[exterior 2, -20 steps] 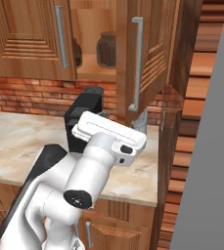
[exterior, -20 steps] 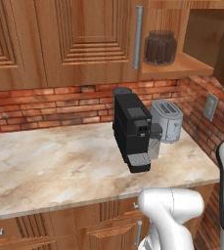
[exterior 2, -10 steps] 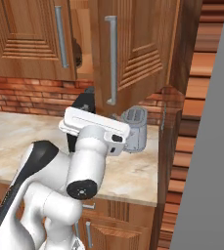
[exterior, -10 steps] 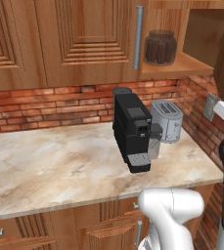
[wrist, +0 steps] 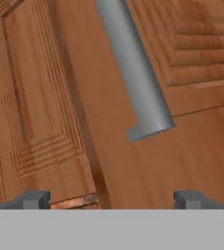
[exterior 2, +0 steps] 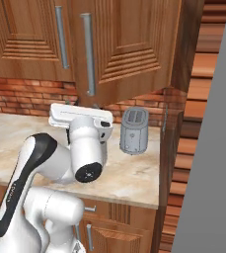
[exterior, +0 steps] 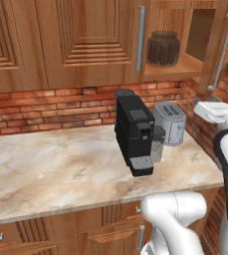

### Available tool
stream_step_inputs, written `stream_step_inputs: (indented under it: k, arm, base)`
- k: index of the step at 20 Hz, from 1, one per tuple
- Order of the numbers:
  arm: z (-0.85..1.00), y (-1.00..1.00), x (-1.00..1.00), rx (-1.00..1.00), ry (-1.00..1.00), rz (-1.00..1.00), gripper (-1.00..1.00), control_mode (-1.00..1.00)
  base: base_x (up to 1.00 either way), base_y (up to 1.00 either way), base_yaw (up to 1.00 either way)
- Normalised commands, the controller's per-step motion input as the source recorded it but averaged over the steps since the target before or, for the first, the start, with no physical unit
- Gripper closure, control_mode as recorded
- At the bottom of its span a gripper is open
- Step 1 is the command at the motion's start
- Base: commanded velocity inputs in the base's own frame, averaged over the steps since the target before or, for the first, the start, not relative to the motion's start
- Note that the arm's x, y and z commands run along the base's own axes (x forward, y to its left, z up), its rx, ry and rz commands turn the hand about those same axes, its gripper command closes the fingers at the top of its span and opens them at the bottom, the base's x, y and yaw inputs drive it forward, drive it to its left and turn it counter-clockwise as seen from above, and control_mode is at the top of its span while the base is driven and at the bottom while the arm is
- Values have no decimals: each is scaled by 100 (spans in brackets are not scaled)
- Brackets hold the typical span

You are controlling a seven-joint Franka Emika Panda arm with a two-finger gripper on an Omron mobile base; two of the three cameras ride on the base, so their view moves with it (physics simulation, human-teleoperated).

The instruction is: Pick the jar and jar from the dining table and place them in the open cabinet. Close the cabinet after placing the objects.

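A clear glass jar [exterior: 163,48] with dark brown contents stands on the shelf of the wooden wall cabinet [exterior: 185,67]. The cabinet's right door [exterior 2: 129,49] is swung most of the way across the opening in the right base view. My gripper [wrist: 112,200] is open, its fingertips [wrist: 33,199] wide apart right against the door panel, just below the lower end of the silver bar handle [wrist: 133,73]. Nothing is between the fingers. In the left base view the hand [exterior: 212,110] sits under the door's edge [exterior: 220,45]. The dining table is out of view.
Below the cabinet, a black coffee machine [exterior: 135,132] and a silver toaster [exterior: 169,122] stand on the marbled counter [exterior: 46,169] against a brick wall. Closed cabinet doors [exterior: 85,40] lie to the left. Wooden drawers [exterior 2: 114,222] run under the counter.
The cabinet door has swung further shut, and in the right base view it now covers the jar. My hand has moved left along with the door. The gripper stays open.
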Motion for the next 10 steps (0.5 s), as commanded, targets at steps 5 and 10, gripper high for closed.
stream_step_inputs:
  k: [5, 10]
  arm:
    - [-8, 75, 7, -9, -10, 6, -100, -100]
    - [-1, 47, 25, -4, -13, 0, -100, -100]
  base:
    - [0, 0, 0]
    - [0, 0, 0]
